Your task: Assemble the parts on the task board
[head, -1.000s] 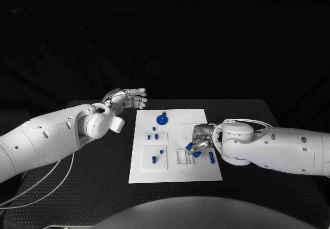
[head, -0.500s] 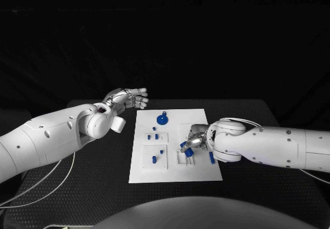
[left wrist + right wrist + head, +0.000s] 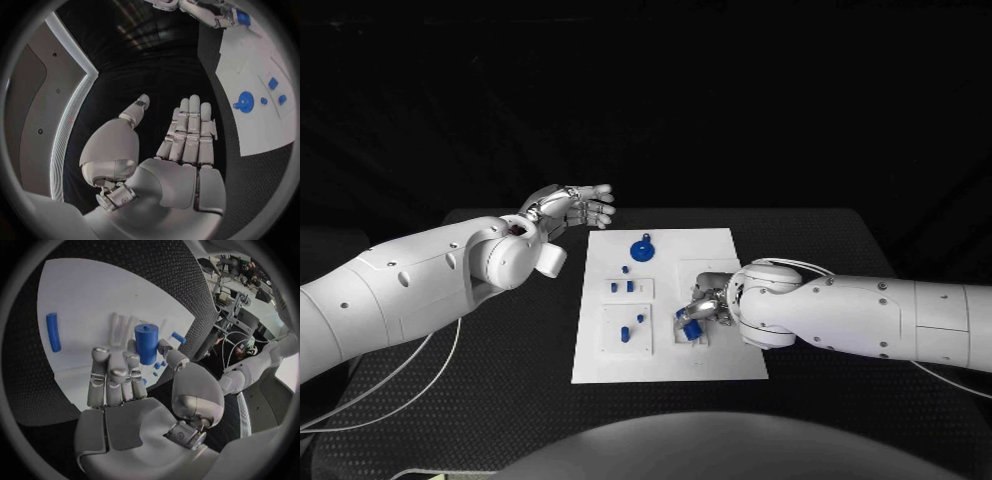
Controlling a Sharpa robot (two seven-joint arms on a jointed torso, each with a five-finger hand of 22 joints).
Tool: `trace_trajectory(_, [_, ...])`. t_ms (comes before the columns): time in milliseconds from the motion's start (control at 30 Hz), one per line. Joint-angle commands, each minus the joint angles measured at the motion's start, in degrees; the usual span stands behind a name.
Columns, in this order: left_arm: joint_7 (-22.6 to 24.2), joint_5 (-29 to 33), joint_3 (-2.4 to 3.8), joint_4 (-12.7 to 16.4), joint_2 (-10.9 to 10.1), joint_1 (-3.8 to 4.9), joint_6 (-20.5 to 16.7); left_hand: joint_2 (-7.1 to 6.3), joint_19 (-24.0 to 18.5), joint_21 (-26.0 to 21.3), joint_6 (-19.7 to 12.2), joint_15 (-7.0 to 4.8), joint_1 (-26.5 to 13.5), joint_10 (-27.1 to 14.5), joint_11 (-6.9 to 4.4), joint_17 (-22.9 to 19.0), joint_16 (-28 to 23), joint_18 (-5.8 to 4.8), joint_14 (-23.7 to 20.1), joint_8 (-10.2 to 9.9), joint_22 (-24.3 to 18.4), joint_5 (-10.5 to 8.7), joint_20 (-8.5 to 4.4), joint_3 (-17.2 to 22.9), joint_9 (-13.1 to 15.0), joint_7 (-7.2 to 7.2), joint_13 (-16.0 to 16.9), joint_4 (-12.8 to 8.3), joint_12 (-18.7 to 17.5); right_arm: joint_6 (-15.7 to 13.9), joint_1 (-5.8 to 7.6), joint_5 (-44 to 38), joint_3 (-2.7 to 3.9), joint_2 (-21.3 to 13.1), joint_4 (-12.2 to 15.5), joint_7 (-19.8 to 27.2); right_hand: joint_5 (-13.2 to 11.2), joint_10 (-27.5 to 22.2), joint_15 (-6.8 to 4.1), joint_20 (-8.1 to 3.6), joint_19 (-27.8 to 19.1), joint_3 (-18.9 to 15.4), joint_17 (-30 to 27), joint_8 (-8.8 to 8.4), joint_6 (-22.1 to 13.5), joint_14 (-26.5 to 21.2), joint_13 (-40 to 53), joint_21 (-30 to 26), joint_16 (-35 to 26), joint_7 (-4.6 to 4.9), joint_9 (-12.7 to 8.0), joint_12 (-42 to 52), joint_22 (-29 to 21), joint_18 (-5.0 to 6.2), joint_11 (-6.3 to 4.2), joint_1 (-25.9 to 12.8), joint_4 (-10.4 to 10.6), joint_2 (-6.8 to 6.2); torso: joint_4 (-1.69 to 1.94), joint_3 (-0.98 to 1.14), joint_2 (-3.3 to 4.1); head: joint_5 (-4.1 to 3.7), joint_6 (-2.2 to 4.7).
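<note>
Head view: right hand (image 3: 702,309) half-hidden behind wrist.

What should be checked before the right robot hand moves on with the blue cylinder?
1. Right robot hand holds the blue cylinder: ok.
2. Cylinder upright in the hold: no, by the right wrist view.
3. Cylinder lined up over its seat on the task board: cannot tell.
4. Left robot hand off the board, holding nothing: ok.
5. Loose blue rod lying apart from the right robot hand: ok.
</note>
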Motion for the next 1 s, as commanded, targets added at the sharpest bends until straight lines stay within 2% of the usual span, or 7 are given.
trace_trajectory(33, [0.2, -0.2, 0.02, 0.1, 0.2, 0.08, 1.0, 0.49, 0.0, -0.2, -0.4, 0.30, 0.0, -0.5, -0.02, 0.1, -0.3, 1.06, -0.2, 0.3, 0.1, -0.16, 0.41, -0.1, -0.1, 0.04, -0.1, -0.1, -0.3, 2.1, -0.13, -2.6, -0.01, 0.1, -0.2, -0.1, 0.1, -0.1, -0.47, -0.30, 0.2, -0.1, -0.1, -0.19, 0.2, 0.0, 0.1, 0.3, 0.2, -0.12, -0.1, -0.2, 0.0, 0.76, -0.04, -1.0, 0.0, 0.18, -0.06, -0.02, -0.01, 0.05, 0.00])
trace_trajectory(200, [0.2, -0.2, 0.02, 0.1, 0.2, 0.09, 1.0, 0.49, 0.0, -0.3, -0.5, 0.30, 0.0, -0.5, -0.01, 0.1, -0.3, 1.06, -0.2, 0.3, 0.1, -0.16, 0.41, -0.1, -0.1, 0.04, -0.1, -0.1, -0.3, 2.2, -0.18, -2.9, -0.02, 0.1, -0.3, -0.1, 0.1, -0.2, -0.51, -0.34, 0.1, -0.1, -0.1, -0.20, 0.2, -0.1, 0.2, 0.3, 0.2, -0.13, -0.2, -0.3, 0.0, 0.76, -0.05, -2.0, 0.2, 0.44, -0.03, -0.01, -0.01, 0.07, 0.00])
trace_trajectory(433, [0.1, -0.3, 0.01, 0.0, 0.2, 0.09, 1.0, 0.51, 0.0, -0.3, -0.5, 0.32, -0.1, -0.5, 0.00, 0.2, -0.4, 1.05, -0.2, 0.3, 0.1, -0.16, 0.43, -0.1, -0.1, 0.05, -0.1, 0.0, -0.3, 3.6, -0.21, -3.6, -0.02, 0.2, -0.8, -0.2, 0.1, -0.3, -0.56, -0.41, 0.1, -0.2, -0.2, -0.21, 0.2, -0.2, 0.3, 0.3, 0.3, -0.14, -0.3, -0.3, 0.0, 0.76, -0.08, -3.6, 0.3, 0.96, -0.04, -0.05, 0.00, 0.04, 0.00])
trace_trajectory(633, [-0.1, -0.6, 0.01, 0.1, 0.2, 0.09, 1.2, 0.52, 0.0, -0.3, -0.5, 0.32, -0.1, -0.5, 0.00, 0.2, -0.4, 1.05, -0.2, 0.3, 0.1, -0.16, 0.43, -0.1, -0.1, 0.05, -0.1, 0.0, -0.3, 4.7, -0.50, -3.3, -0.03, 0.6, -0.7, -0.1, 0.1, -0.4, -0.57, -0.44, 0.0, -0.4, -0.2, -0.25, 0.1, -0.2, 0.4, 0.3, 0.2, -0.12, -0.4, -0.4, -0.1, 0.76, -0.06, -4.9, 0.4, 0.92, 0.02, -0.01, -0.02, 0.14, 0.00])
trace_trajectory(700, [-0.1, -0.7, 0.01, 0.1, 0.2, 0.09, 1.2, 0.52, -0.1, -0.3, -0.5, 0.31, 0.0, -0.5, 0.00, 0.3, -0.4, 1.06, -0.2, 0.3, 0.1, -0.15, 0.42, 0.0, -0.1, 0.05, -0.1, 0.0, -0.3, 5.0, -0.54, -3.2, -0.03, 0.7, -0.7, -0.1, 0.1, -0.5, -0.57, -0.46, -0.1, -0.4, -0.2, -0.27, 0.0, -0.3, 0.5, 0.2, 0.2, -0.11, -0.4, -0.4, -0.1, 0.76, -0.05, -5.8, 0.6, 1.27, 0.00, -0.01, -0.02, 0.14, 0.00])
trace_trajectory(1000, [-0.2, -0.7, 0.00, 0.1, 0.3, 0.09, 1.2, 0.50, -0.1, -0.4, -0.5, 0.32, 0.1, -0.6, 0.01, 0.3, -0.5, 1.07, -0.2, 0.3, 0.2, -0.15, 0.42, 0.0, -0.1, 0.05, -0.1, -0.1, -0.3, 5.6, -0.74, -2.7, -0.06, 0.9, -0.6, -0.1, 0.1, -0.6, -0.56, -0.51, -0.2, -0.4, -0.2, -0.31, -0.1, -0.3, 0.6, 0.2, 0.2, -0.09, -0.5, -0.4, -0.1, 0.76, -0.04, -6.5, 0.3, 0.88, -0.06, -0.01, -0.01, 0.28, 0.00])
